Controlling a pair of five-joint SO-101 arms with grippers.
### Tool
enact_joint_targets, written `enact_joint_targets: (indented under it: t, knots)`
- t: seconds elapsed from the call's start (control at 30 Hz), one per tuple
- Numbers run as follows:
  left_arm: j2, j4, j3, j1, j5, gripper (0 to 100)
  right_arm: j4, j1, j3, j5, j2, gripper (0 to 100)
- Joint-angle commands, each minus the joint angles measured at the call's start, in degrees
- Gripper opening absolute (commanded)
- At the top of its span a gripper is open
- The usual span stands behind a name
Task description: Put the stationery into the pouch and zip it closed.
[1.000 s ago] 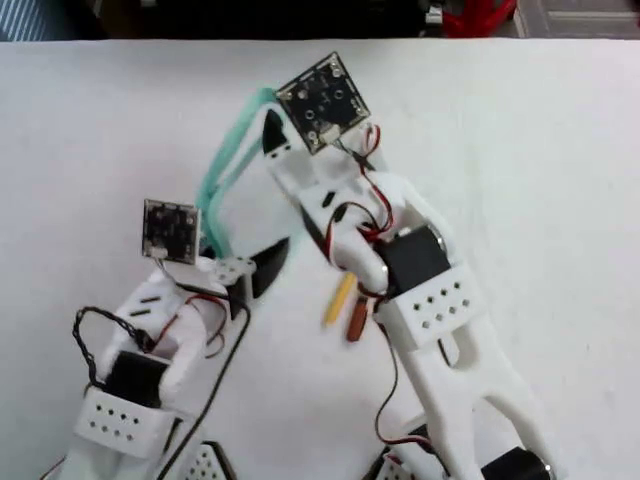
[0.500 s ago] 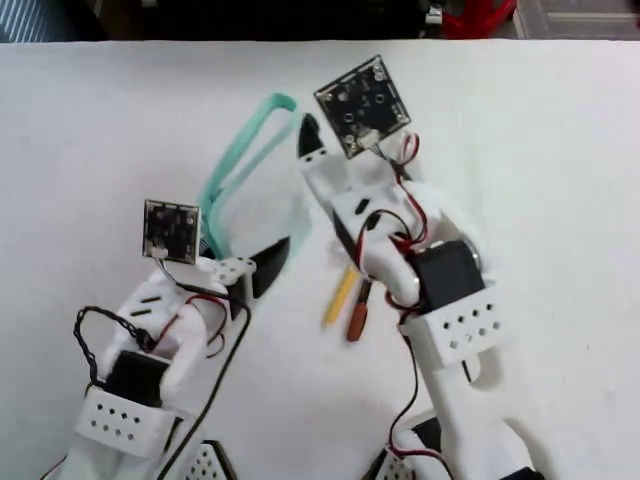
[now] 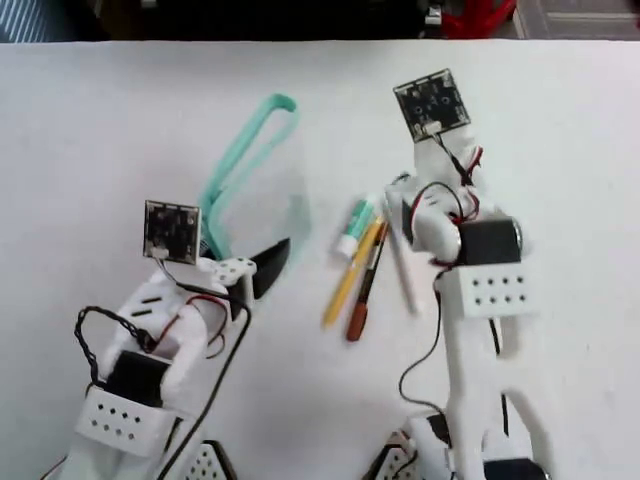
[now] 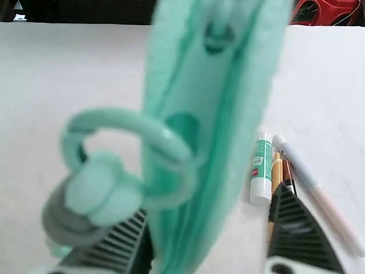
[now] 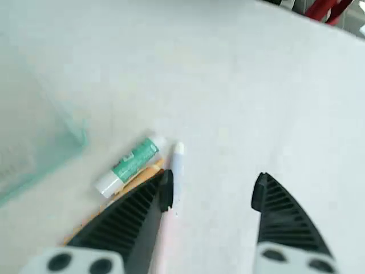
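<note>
The teal-edged clear pouch stands on its edge on the white table, and its near end lies between the fingers of my open left gripper. In the left wrist view the pouch and its ring-shaped zipper pull rest against the ridged finger. A gap separates them from the other finger. A glue stick, a yellow pencil, a brown pen and a white pen lie together right of the pouch. My right gripper hovers open over the glue stick and the white pen, holding nothing.
The right arm's wrist and camera board stand just right of the stationery. Bare table stretches to the right and along the far side. Dark clutter and a red object sit beyond the far edge.
The right arm has swung right, away from the pouch's far end, uncovering the glue stick and white pen. The pouch's far end shifted slightly right. The left arm has not moved.
</note>
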Motion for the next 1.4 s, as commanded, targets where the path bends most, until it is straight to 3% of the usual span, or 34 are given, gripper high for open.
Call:
enact_joint_targets:
  t: [0.0, 0.57, 0.97, 1.17, 1.37]
  knots:
    - [0.48, -0.70, -0.70, 0.13, 0.70, 29, 1.27, 0.92, -0.26, 1.23, 4.18, 21.9]
    - [0.48, -0.70, -0.70, 0.13, 0.44, 29, 0.04, 2.15, -6.77, 1.23, 34.42, 21.9]
    - [0.48, -0.70, -0.70, 0.22, 0.44, 29, -5.32, 1.54, -6.59, 1.23, 39.87, 21.7]
    - [0.48, -0.62, -0.44, 2.33, 0.35, 29, -8.84, 1.80, -6.77, 1.23, 44.70, 14.2]
    - [0.48, -0.70, -0.44, 2.24, 0.35, 29, -8.48, 1.89, -7.03, 1.05, 44.88, 13.4]
